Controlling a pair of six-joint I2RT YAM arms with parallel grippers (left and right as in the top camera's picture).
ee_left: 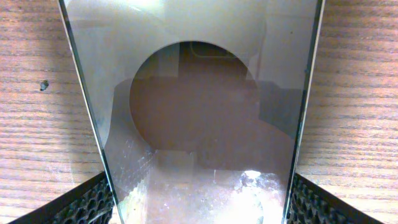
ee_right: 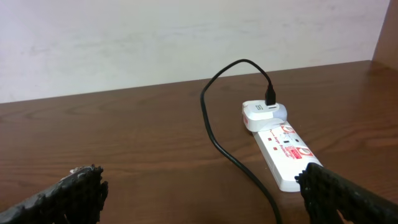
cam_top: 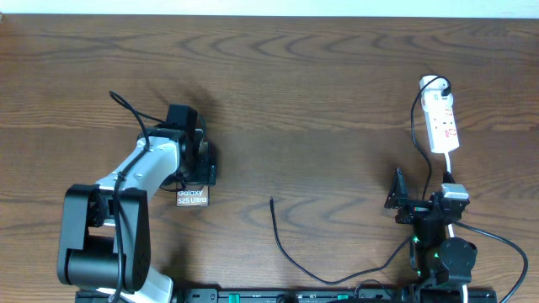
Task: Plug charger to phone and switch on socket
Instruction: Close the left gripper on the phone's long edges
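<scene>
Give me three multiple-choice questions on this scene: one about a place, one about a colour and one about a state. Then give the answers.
1. In the overhead view, where on the table does the socket lie?
A. lower left corner
B. dead centre
C. upper right area

2. What colour is the charger cable?
A. white
B. black
C. red

3. What is the state of the charger's free tip?
A. it lies loose on the wood, apart from the phone
B. it is plugged into the phone
C. it hangs over the table's edge

Answers:
1. C: the white strip sits far right, towards the back.
2. B: the thin cable running from the strip's white plug is black.
3. A: the tip ends on bare wood, with a clear gap to the phone.
</scene>
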